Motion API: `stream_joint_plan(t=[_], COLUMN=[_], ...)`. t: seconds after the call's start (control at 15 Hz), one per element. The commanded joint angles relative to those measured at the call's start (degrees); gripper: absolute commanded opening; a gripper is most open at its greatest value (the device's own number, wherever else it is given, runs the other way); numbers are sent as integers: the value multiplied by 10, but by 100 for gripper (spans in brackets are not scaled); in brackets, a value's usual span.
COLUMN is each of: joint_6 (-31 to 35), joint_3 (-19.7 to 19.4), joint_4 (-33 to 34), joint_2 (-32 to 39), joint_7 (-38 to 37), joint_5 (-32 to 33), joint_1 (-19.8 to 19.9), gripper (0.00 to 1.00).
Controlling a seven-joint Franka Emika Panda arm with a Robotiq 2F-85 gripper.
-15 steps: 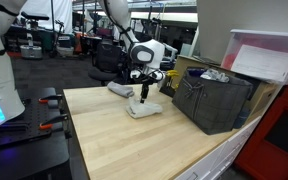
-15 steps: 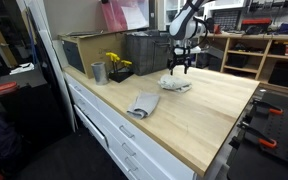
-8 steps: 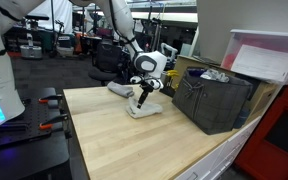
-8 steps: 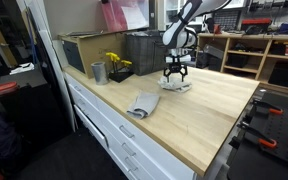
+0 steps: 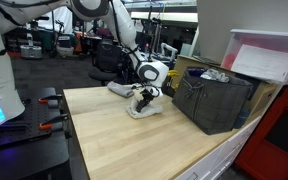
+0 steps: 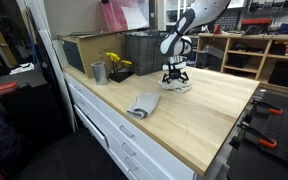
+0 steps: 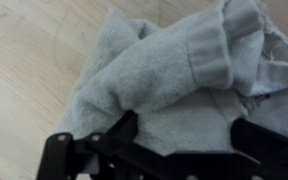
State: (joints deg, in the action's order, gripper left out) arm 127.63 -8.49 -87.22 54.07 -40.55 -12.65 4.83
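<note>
Near the drawer-side edge of the wooden worktop (image 6: 219, 125) lies a folded grey cloth (image 6: 142, 104). Further right, toward the crate-side edge, the gripper (image 6: 174, 79) hangs low over a crumpled pale towel (image 6: 178, 87) with its jaws spread. Contact cannot be determined.

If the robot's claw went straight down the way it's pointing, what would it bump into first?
Most likely the crumpled light cloth. The gripper points down with open jaws just above it, and the wrist view shows cloth right ahead. The wooden table lies underneath.
</note>
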Motion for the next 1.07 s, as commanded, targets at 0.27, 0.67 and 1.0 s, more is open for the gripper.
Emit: stream_joint_plan(t=[0.27, 0.67, 1.0], joint_6=[12, 22, 12], joint_3=[-3, -7, 4], joint_4=[-11, 18, 80], joint_2=[0, 12, 30], joint_7=[35, 66, 79], joint_5=[24, 99, 118], joint_1=[-16, -63, -86], gripper=[100, 100, 100])
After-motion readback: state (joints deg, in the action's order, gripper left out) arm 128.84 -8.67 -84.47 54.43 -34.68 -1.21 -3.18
